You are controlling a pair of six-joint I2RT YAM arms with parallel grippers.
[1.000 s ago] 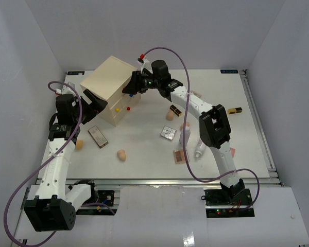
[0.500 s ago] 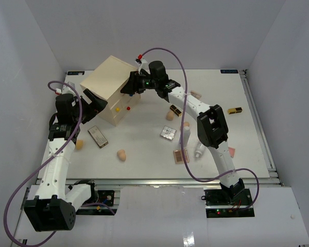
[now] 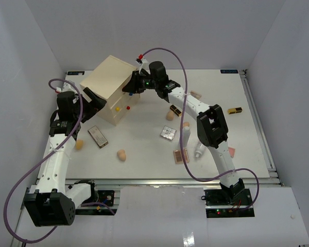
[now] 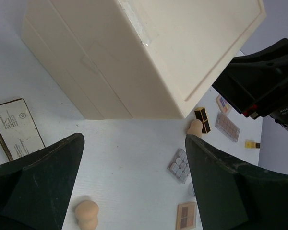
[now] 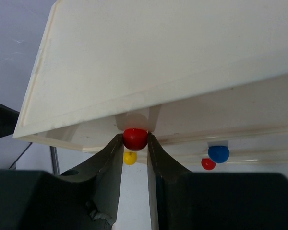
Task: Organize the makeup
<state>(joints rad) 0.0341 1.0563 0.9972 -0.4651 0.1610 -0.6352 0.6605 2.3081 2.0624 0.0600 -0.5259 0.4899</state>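
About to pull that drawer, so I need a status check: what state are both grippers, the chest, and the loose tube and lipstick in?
right gripper: shut on the red knob of the top drawer.
left gripper: open, empty, beside the chest.
drawer chest: no drawer visibly pulled out.
white tube: lying on its side on the table.
lipstick: lying on its side, not gripped.

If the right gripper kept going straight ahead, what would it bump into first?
The red knob sits between the fingers of the right gripper; just behind it is the front of the drawer chest, so it would likely press into that.
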